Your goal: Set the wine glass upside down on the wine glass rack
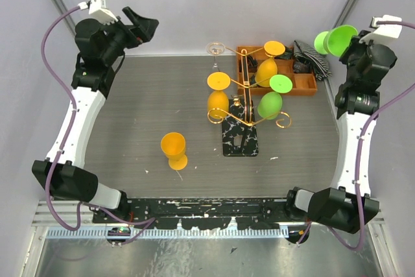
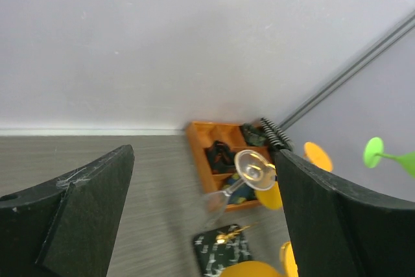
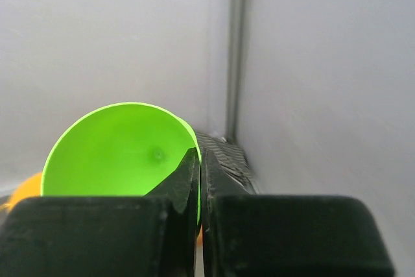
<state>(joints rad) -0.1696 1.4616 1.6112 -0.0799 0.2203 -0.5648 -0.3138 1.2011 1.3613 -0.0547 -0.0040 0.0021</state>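
High in the far right corner, well apart from the wine glass rack (image 1: pixel 241 116), the right gripper (image 3: pixel 199 160) is pressed together on the rim of the green wine glass (image 1: pixel 340 39), the thin lip caught between its two fingers; the glass lies roughly on its side, foot pointing toward the middle of the table (image 1: pixel 130 95). The left gripper (image 1: pixel 144 25) hangs raised at the far left with its fingers spread wide and nothing between them. The step in hand looks like the carry to the rack, and since a pinch on the rim alone is a slim hold, the arm should travel slowly and without jerks. On the way the wrist needs to turn until the bowl's mouth faces down and the foot is uppermost. The rack already bears two orange glasses (image 1: pixel 218 100) and a hung green glass (image 1: pixel 270 104), so the approach is best made toward a scroll-ended arm that appears free, perhaps the near right one, coming in from its open end so the stem slides between the wires and the foot settles on top. Keep clear of the hung green glass beside that arm, and let the fingers part only once the foot is seated. A loose orange glass (image 1: pixel 174 148) stands on the table, out of the path. No brand, label or writing can be read on the glasses, the rack's marbled base (image 1: pixel 240 139), the orange tray (image 1: pixel 305 84) or the arms
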